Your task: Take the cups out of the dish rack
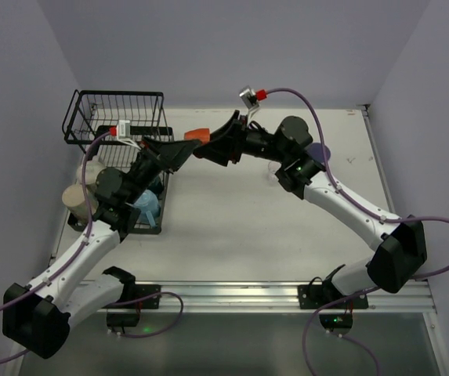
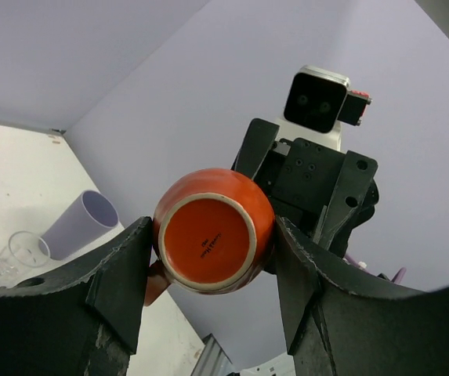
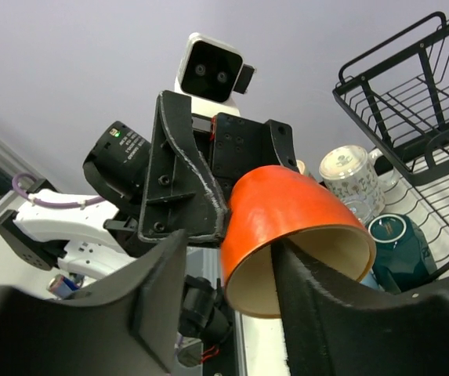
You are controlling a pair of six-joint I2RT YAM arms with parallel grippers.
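An orange cup (image 1: 197,133) with a cream inside hangs in the air between both arms, right of the black wire dish rack (image 1: 114,117). My left gripper (image 1: 183,149) is shut on its sides; the left wrist view shows the cup's orange base (image 2: 208,235) between the jaws. My right gripper (image 1: 215,146) is open, with one finger inside the cup's mouth (image 3: 310,266) and the other finger clear of its outer wall. The rack (image 3: 412,86) still holds a teal mug (image 3: 396,239), a flowered cream mug (image 3: 349,172), a light blue cup (image 1: 147,205) and cream mugs (image 1: 75,197).
A lavender tumbler (image 2: 79,223) stands upright on the white table at the far right, partly hidden behind my right arm (image 1: 318,150). A clear glass (image 2: 16,258) stands next to it. Lilac walls close the table at the back and sides.
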